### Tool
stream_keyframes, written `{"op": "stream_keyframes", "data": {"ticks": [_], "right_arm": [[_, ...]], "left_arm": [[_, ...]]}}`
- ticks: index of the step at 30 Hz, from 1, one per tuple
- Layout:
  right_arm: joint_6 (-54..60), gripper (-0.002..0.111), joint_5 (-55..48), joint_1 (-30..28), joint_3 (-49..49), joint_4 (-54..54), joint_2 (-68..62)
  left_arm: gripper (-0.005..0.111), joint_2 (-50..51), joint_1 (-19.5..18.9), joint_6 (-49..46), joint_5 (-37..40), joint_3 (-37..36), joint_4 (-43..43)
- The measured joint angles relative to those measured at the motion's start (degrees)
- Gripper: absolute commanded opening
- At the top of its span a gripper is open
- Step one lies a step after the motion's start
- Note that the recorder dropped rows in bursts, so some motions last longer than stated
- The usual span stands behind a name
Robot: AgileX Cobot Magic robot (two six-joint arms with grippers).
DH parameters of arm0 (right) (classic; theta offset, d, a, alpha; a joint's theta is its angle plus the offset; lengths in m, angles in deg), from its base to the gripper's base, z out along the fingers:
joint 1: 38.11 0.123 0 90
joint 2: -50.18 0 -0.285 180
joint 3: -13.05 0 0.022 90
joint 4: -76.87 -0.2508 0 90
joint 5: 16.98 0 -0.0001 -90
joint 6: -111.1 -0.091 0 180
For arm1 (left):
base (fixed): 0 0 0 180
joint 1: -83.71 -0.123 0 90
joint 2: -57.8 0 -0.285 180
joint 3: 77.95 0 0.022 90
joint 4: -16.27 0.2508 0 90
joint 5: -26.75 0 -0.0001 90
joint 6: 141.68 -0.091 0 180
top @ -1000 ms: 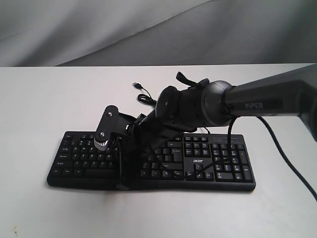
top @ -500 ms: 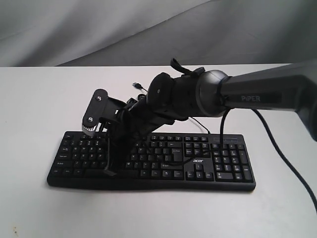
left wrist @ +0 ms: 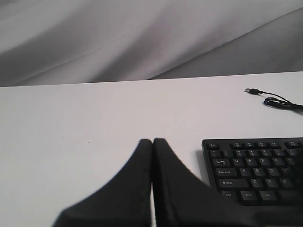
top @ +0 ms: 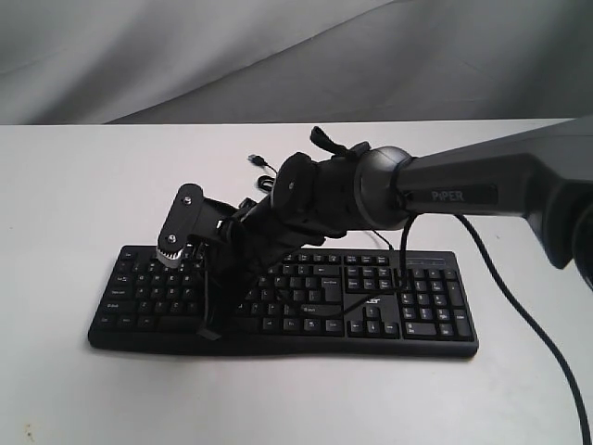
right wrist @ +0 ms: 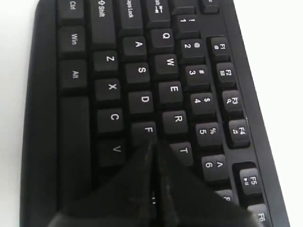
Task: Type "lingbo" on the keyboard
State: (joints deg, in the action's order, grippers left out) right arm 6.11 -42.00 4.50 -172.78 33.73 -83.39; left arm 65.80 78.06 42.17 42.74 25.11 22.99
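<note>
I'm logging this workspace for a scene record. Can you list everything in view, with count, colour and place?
keyboard: one, black with white legends, flat on the table, centre of the exterior view.
cable: one, thin and black, coiled on the table behind the keyboard, plug end loose.
table: one, white, under everything.
cloth: one, grey, backdrop behind the table.
right arm: one, dark grey, reaching in from the right across the keyboard.
arm cable: one, black, hanging from the right arm.
right fingers: two, black, closed together over the letter keys of the keyboard's left half.
left fingers: two, black, closed together over bare table beside the keyboard's end.
</note>
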Motion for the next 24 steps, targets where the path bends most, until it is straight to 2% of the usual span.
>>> {"op": "stream_keyframes", "data": {"ticks": [24], "right_arm": [[-0.2, 0.000, 0.1, 0.0, -2.1, 0.1, -1.5]], "left_arm": [[0.001, 0.0, 0.0, 0.0, 0.0, 0.0, 0.0]]}}
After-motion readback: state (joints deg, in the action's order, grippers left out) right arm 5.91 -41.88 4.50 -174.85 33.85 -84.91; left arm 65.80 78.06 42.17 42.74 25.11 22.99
